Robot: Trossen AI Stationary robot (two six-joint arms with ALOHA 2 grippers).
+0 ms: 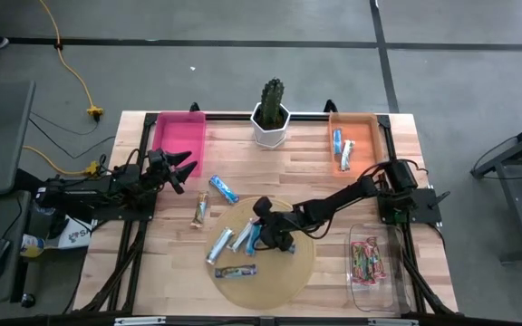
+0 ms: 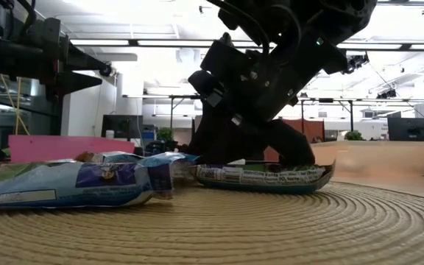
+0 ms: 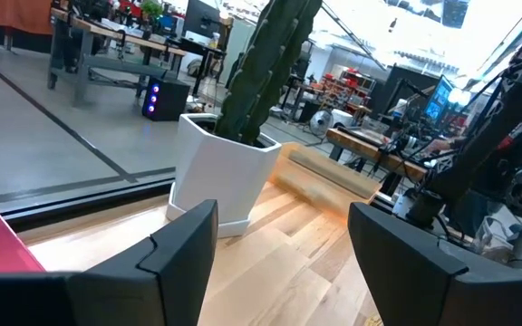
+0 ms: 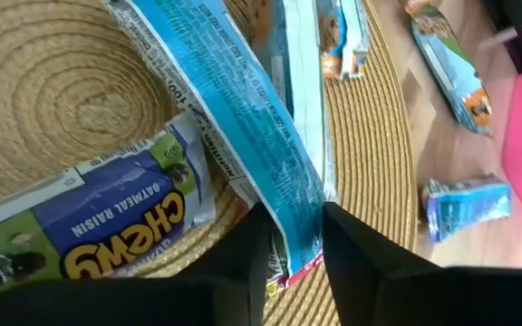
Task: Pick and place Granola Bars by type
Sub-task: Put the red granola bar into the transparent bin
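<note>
A: On the round woven mat (image 1: 270, 263), right pincer (image 1: 263, 237) is down over a blue-and-white bar (image 4: 243, 118). Wrist view shows its fingers (image 4: 243, 249) straddling the wrapper's end, closing but not clearly clamped yet. Left pincer (image 1: 185, 171) hangs with fingers apart at 9 o'clock on the bench (image 1: 179, 263), near the pink bin (image 1: 180, 136).

B: Grip tips?

A: Judgement: it's only got the crimped tail. Squeeze fully before lifting, rise straight, and don't drag the Chewy bar (image 4: 107, 231) that touches it.

B: Bins?

A: Pink bin at 10 o'clock: nothing in it that I can see. Orange bin (image 1: 367, 127) at 2 o'clock holds two blue-and-white bars. Clear tray (image 1: 390, 290) at 4 o'clock holds pink/red bars. So this one probably goes orange. Cactus pot (image 1: 271, 127) sits at 12.
</note>
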